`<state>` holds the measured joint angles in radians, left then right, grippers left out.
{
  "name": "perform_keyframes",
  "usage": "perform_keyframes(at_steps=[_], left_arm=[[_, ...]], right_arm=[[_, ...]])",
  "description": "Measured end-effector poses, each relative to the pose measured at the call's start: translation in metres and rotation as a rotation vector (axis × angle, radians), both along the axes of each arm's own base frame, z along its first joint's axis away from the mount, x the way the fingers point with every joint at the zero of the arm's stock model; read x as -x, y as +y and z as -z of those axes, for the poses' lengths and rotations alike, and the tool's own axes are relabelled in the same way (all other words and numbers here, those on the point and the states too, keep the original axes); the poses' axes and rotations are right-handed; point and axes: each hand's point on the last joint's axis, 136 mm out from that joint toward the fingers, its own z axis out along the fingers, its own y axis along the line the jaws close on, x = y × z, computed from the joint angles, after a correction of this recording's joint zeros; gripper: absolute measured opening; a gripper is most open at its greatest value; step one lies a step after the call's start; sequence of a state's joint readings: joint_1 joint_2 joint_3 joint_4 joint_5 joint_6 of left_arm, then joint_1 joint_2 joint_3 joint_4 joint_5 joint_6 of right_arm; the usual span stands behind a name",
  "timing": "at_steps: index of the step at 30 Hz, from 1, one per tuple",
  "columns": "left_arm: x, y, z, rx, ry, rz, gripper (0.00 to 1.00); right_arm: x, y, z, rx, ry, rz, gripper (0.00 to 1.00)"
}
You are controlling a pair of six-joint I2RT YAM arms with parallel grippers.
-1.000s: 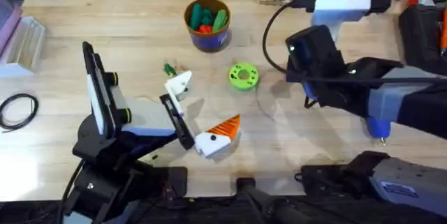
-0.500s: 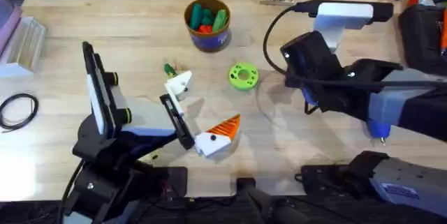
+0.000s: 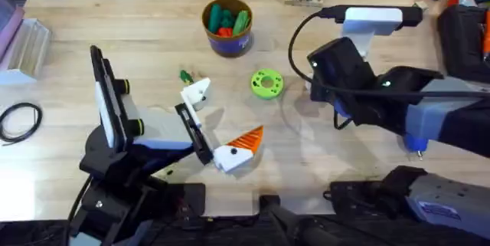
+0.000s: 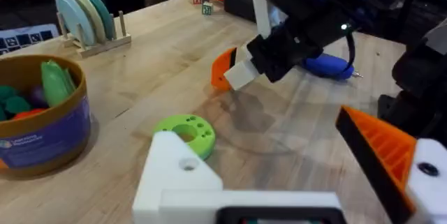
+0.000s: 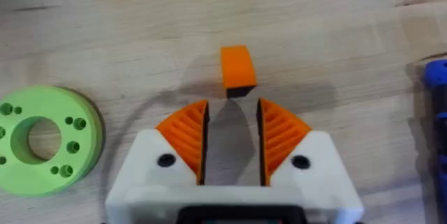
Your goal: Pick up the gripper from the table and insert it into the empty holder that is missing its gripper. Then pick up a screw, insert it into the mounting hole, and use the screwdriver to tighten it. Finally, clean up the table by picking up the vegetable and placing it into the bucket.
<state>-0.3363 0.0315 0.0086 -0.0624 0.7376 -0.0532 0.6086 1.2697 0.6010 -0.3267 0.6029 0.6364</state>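
Orange gripper (image 5: 237,67) on table — right gripper (image 5: 231,137) above, parted.

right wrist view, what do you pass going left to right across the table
green disc → orange gripper, just ahead of the right claw → blue screwdriver at the right edge

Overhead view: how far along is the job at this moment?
Nothing looks finished. In hand: the gripper lies on the table just ahead of the open right gripper, not yet grasped. The holder on the open left gripper is bare. Left: insertion, the screw, tightening with the screwdriver, and putting the vegetable into the bucket.
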Motion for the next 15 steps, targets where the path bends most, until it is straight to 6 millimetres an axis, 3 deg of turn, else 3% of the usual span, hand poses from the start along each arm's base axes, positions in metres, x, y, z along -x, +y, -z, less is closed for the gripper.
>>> perform_keyframes(at_steps=[6, 10, 13, 15], left_arm=[[0.000, 0.000, 0.000, 0.000, 0.000, 0.000, 0.986], [0.000, 0.000, 0.000, 0.000, 0.000, 0.000, 0.985], [0.000, 0.000, 0.000, 0.000, 0.000, 0.000, 0.985], [0.000, 0.000, 0.000, 0.000, 0.000, 0.000, 0.985]], right_arm=[[0.000, 0.001, -0.004, -0.012, -0.009, -0.002, 0.455], [0.000, 0.001, -0.010, -0.025, -0.026, -0.001, 0.565], [0.006, -0.001, -0.010, -0.025, -0.008, -0.004, 0.858], [0.015, -0.003, -0.009, -0.028, 0.030, -0.017, 0.944]])
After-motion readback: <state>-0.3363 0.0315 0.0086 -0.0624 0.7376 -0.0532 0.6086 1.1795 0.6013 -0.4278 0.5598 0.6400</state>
